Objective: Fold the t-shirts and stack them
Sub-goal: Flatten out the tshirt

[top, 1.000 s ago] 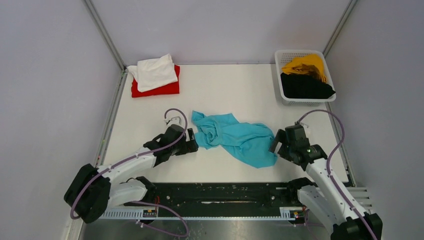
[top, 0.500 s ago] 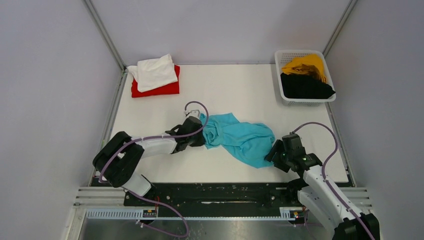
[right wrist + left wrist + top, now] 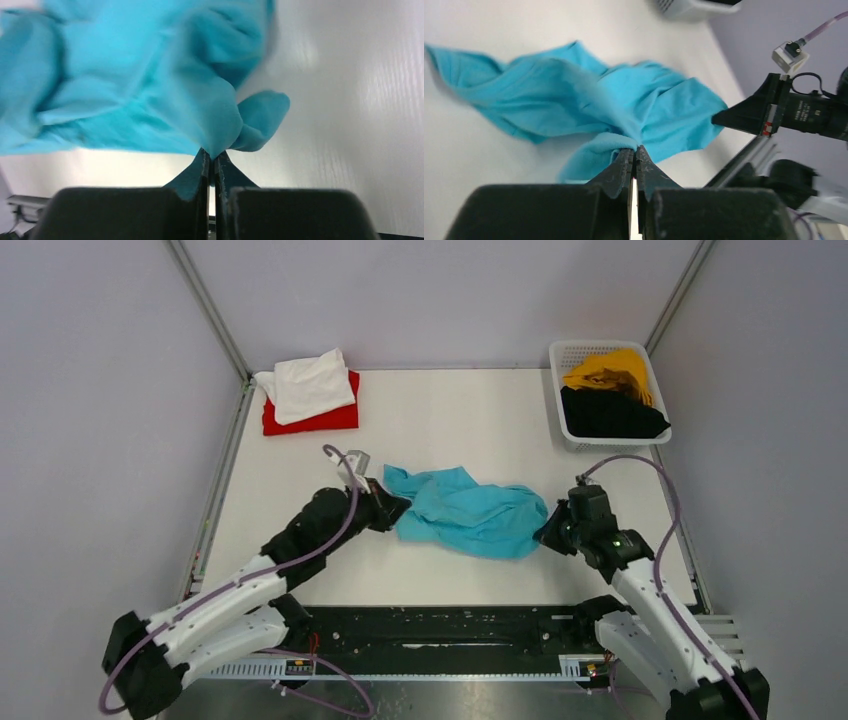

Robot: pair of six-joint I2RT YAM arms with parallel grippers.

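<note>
step: spreading turquoise t-shirt (image 3: 465, 515) toward tabletop (image 3: 450, 420) near edge | left gripper (image 3: 386, 508), right gripper (image 3: 549, 531): both pinching its opposite ends | advice: pulling apart evenly, keeping cloth low

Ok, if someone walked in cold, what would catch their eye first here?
The crumpled turquoise t-shirt in the middle, pinched at opposite ends by the left gripper and right gripper. Then the white t-shirt lying on the folded red t-shirt at the far left corner, and the mesh basket at far right holding a mustard yellow t-shirt and a black t-shirt.
</note>
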